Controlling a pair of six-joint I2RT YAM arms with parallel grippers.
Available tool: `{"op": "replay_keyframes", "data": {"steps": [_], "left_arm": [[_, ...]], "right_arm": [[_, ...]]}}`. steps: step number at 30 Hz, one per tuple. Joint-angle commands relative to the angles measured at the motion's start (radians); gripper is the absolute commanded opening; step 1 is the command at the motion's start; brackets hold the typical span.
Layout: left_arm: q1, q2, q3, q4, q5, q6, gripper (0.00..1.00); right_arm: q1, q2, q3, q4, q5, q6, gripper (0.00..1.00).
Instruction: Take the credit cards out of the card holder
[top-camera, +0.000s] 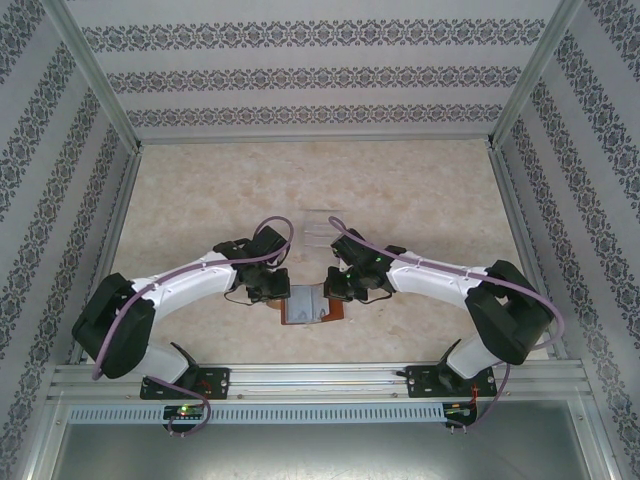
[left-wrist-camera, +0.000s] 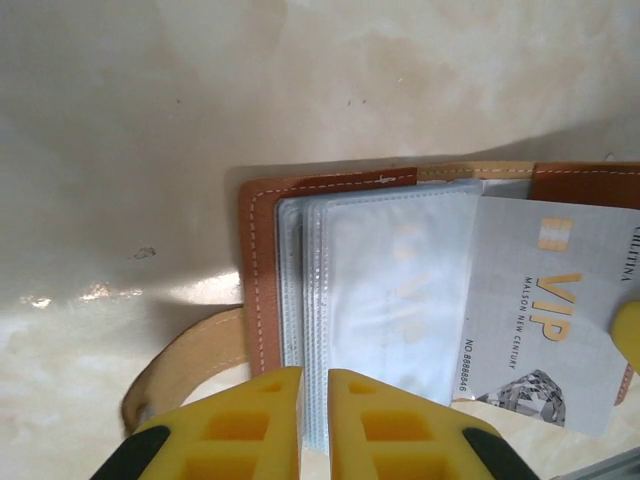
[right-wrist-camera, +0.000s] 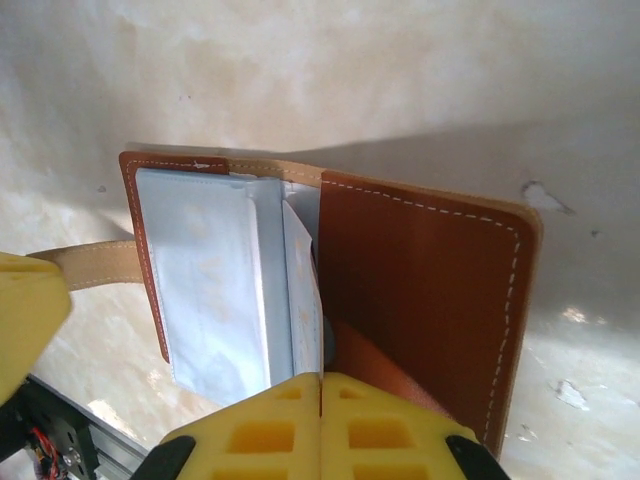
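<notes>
Leather card holder (right-wrist-camera: 420, 280), glossy credit card (left-wrist-camera: 540, 310)

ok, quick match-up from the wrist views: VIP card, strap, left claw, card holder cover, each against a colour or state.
Things:
1. VIP card
2. strap
3. left claw
4. card holder cover

Colour or state:
A. reddish-brown, pale stitching
B. plain tan
C. slightly open near the clear sleeves
D. whitish, gold lettering, partly out of a sleeve

Pairs: 1-D, 2-B, 3-C, 4-A
</notes>
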Motion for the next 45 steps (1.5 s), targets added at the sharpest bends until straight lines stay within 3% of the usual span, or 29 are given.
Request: {"op": "replay_keyframes", "data": {"steps": [1,10,16,28,37,45], "left_arm": [[-0.013,-0.03,0.035,-0.057,-0.039,0.027,0.14],[-0.013,-0.039,0.042,-0.068,-0.057,0.037,0.14],[0.008,-0.054,0.031,-0.073,-0.049,0.054,0.14],[0.113,-0.113,-0.025,-0.067,0.003,0.093,0.14],[0.169,-0.14,-0.058,-0.07,0.028,0.116,0.14],[0.181,-0.15,-0.084,-0.061,0.034,0.113,0.14]], "right_arm": [[0.009,-0.025,0.029,-0.08,0.053,-0.024,0.06],[0.009,-0.04,0.072,-0.118,0.064,-0.052,0.05],[0.006,-0.062,0.12,-0.168,0.082,-0.204,0.01],[-0.014,-0.013,0.351,-0.438,0.1,-0.757,0.0],[-0.033,0.075,0.516,-0.593,0.098,-1.274,0.0],[-0.066,0.228,0.72,-0.766,0.136,-1.549,0.0]]}}
